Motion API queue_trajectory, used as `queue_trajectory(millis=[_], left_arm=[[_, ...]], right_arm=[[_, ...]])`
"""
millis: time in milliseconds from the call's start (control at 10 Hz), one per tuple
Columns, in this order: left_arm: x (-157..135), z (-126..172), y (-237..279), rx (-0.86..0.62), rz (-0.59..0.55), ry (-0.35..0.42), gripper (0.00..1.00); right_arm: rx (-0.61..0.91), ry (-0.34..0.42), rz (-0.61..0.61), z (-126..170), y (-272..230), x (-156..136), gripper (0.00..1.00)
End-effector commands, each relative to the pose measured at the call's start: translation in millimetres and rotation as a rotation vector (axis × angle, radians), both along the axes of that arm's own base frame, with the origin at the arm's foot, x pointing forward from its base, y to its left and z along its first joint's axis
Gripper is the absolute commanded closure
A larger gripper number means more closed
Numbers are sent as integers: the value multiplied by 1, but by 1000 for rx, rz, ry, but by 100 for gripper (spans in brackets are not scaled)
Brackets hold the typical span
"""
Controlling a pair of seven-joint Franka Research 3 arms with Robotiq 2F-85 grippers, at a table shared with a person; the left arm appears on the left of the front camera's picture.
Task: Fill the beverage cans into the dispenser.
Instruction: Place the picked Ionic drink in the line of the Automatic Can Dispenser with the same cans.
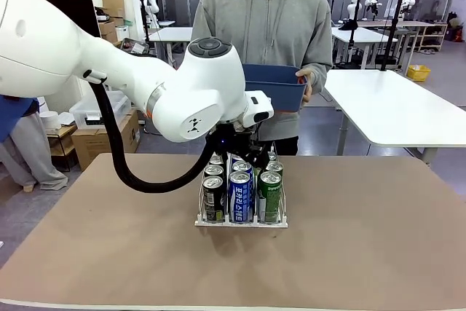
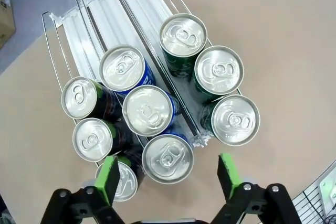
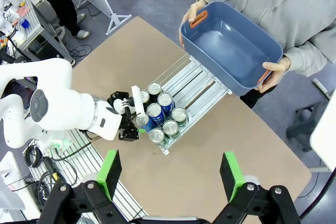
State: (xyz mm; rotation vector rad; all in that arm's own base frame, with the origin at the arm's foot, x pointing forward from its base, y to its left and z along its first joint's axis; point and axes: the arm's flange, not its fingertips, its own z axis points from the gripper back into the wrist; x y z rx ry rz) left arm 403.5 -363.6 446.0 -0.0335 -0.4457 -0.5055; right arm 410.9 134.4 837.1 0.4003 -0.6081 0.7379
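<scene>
The left claw hangs with its green pads apart, straddling the front blue-white can from above without touching it. Nine beverage cans stand in the dispenser: black ones at 9 o'clock, blue-white in the middle lane, green at 3 o'clock. The left arm's white bulk blocks the rack's rear in the front view. The right claw hovers high, fingers wide, nothing between them. At 12 o'clock a person holds an empty blue bin with both hands. The brown surface carries the rack; white tables stand behind.
</scene>
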Motion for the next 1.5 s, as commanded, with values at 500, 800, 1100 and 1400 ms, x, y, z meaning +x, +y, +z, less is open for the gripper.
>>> queue_trajectory(millis=[500,800,1100,1400], left_arm=[[-31,62,34,-72,-162,102,1],[-34,136,99,-127,-253,106,1],[-21,192,165,-167,-379,89,1],[-20,248,211,-182,-453,-92,1]], right_arm=[[1,8,0,-1,-2,-2,0],[1,8,0,-1,-2,-2,0],[1,8,0,-1,-2,-2,0],[1,8,0,-1,-2,-2,0]])
